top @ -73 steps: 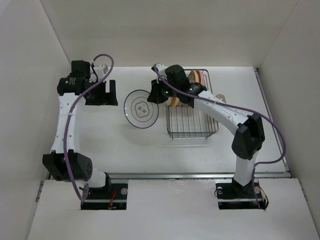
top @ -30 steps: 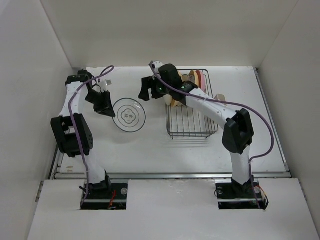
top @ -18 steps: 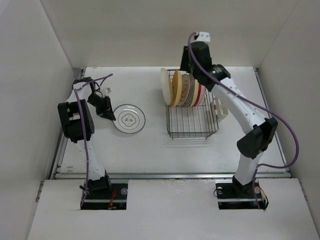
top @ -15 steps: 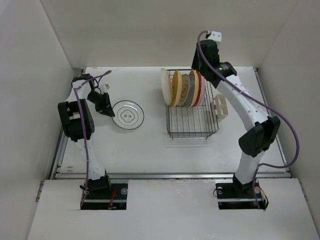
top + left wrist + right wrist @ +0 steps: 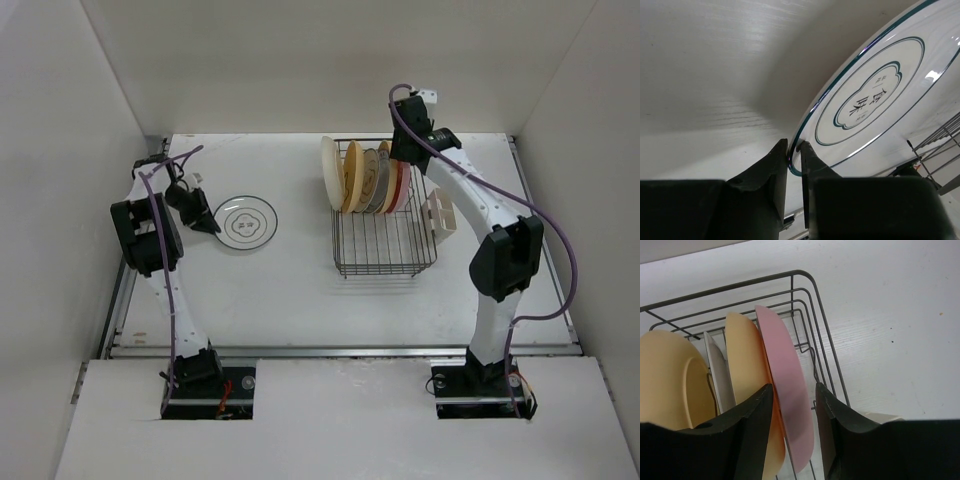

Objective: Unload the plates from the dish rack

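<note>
The dark wire dish rack [image 5: 385,250] holds several upright plates: cream [image 5: 327,172], yellow-orange [image 5: 351,178], and pink [image 5: 403,185] at the far right. My right gripper [image 5: 406,160] hangs over that end. In the right wrist view it [image 5: 794,388] is open, its fingers either side of the pink plate [image 5: 787,375] with a gap on each side; the yellow-orange plate [image 5: 742,355] is just left of it. The white ringed plate [image 5: 246,221] lies on the table to the left. My left gripper [image 5: 205,222] [image 5: 794,148] is shut on that plate's [image 5: 865,100] rim.
A cream slotted cup holder [image 5: 440,212] hangs on the rack's right side. White walls enclose the table on the left, back and right. The rack's wire edge [image 5: 940,145] shows in the left wrist view, beyond the ringed plate.
The left arm has carried the ringed plate leftward and down to the table. The right arm has swung from the rack's left to its far right end, its jaws narrowing round the pink plate.
</note>
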You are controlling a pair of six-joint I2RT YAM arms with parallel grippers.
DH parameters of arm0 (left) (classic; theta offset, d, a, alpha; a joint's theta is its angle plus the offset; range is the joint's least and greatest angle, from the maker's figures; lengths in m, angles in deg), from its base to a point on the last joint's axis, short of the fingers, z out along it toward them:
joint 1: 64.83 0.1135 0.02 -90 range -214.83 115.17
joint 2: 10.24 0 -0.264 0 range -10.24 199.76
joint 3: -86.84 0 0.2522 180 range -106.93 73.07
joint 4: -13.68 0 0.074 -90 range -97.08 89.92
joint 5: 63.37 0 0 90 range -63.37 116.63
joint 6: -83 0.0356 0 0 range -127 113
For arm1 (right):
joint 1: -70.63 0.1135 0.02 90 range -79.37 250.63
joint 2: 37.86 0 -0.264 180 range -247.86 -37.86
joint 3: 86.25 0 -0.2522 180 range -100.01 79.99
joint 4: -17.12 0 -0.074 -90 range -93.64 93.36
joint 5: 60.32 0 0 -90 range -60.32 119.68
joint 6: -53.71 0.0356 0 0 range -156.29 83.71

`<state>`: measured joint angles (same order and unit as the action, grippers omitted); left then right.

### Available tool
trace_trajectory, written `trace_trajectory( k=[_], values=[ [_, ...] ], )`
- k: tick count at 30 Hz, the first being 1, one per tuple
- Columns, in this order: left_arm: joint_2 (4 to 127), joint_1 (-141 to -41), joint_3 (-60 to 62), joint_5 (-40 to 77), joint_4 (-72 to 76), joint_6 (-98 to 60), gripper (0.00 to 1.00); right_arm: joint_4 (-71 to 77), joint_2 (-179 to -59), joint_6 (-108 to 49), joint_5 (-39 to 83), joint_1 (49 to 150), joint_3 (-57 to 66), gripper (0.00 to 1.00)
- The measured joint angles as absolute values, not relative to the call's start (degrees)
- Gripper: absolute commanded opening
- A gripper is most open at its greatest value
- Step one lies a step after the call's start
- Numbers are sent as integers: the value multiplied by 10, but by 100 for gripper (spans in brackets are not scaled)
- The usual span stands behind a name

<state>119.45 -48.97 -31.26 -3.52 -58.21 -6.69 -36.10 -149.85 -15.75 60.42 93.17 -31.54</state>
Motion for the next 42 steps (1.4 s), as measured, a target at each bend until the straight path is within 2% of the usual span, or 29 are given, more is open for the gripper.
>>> trace_trajectory(
  k=[3, 4, 6, 8, 12, 13, 14, 15, 18, 26, 42],
  values=[
    [1194, -491, -313, -19, -581, -67, 21, -361, -1499, -158, 602, 932, -315, 45],
    [1194, -492, -313, -9, -581, -67, 35, -361, -1499, -158, 603, 932, -315, 45],
    [1194, -493, -313, 7, -580, -66, 50, -361, -1501, -158, 603, 932, -315, 45],
    [1194, -493, -313, 22, -580, -67, 65, -361, -1507, -159, 603, 932, -315, 50],
    [1189, -493, -323, 40, -590, -68, 67, -365, -1533, -162, 610, 932, -313, 51],
    [1186, -493, -324, 44, -591, -68, 67, -367, -1538, -162, 611, 931, -310, 46],
    [1181, -493, -324, 45, -593, -68, 68, -370, -1541, -164, 612, 931, -306, 26],
    [1175, -493, -324, 47, -597, -68, 68, -375, -1545, -167, 613, 931, -305, 18],
    [1150, -493, -324, 49, -604, -68, 68, -390, -1547, -202, 638, 931, -305, 0],
    [1074, -493, -326, 73, -622, -66, 68, -393, -1547, -205, 684, 944, -305, 0],
    [1069, -493, -340, 93, -655, -66, 68, -393, -1521, -234, 865, 968, -355, 0]
  ],
)
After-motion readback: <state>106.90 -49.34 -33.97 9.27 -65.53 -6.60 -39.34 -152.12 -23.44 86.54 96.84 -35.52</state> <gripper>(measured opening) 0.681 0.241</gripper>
